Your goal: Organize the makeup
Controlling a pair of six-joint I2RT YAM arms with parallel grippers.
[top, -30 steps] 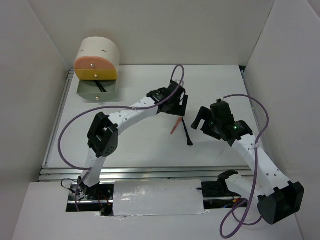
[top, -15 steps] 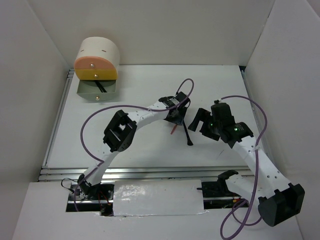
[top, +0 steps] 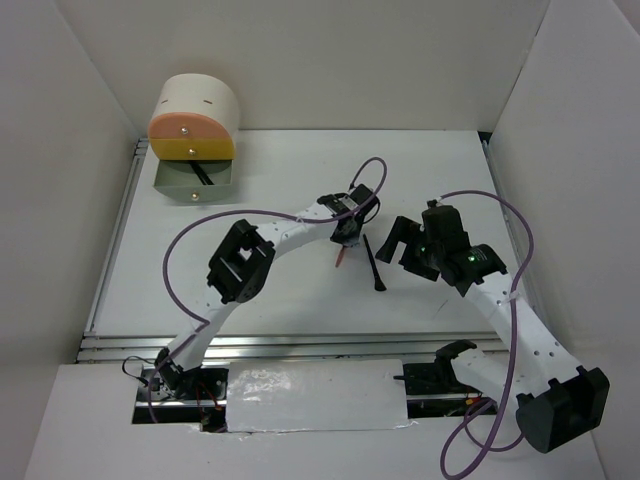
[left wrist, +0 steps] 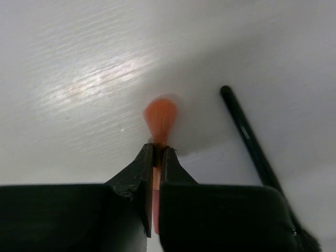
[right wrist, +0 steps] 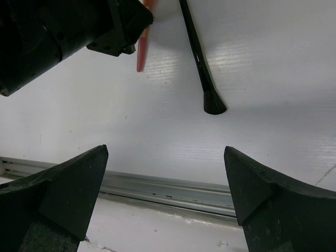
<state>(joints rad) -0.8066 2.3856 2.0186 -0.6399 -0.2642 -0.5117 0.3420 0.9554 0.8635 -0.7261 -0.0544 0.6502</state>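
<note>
- The round cream-and-orange drawer box (top: 193, 120) stood well away from the left gripper (top: 345, 240), far off to its left and farther from the arm bases. Its bottom drawer (top: 195, 182) was pulled out, with a thin black stick (top: 203, 173) lying inside.
- The left gripper (left wrist: 156, 157) was pinched narrow on the coral brush (left wrist: 160, 116). The slim handle was clamped between the two jaws and the soft orange head stuck out just past the fingertips, blurred in the wrist view. Whether the head touched the white table (top: 280, 290) could not be told.
- From the right wrist camera, the coral brush (right wrist: 142, 52) showed its pink handle poking out below the left gripper (right wrist: 121, 26).
- The black brush (top: 373, 262) lay flat on the table just to the right of the left gripper and between the two grippers, touching neither. In the left wrist view the black brush (left wrist: 247, 134) ran slantwise beside the right-hand finger. In the right wrist view the black brush (right wrist: 197, 47) lay ahead of the fingers, its flared end pointing back toward them.
- The right gripper (top: 405, 240) hung to the right of the black brush, jaws spread wide and holding nothing. In its own camera the right gripper (right wrist: 165, 157) showed only bare table between its fingers (right wrist: 68, 184).
</note>
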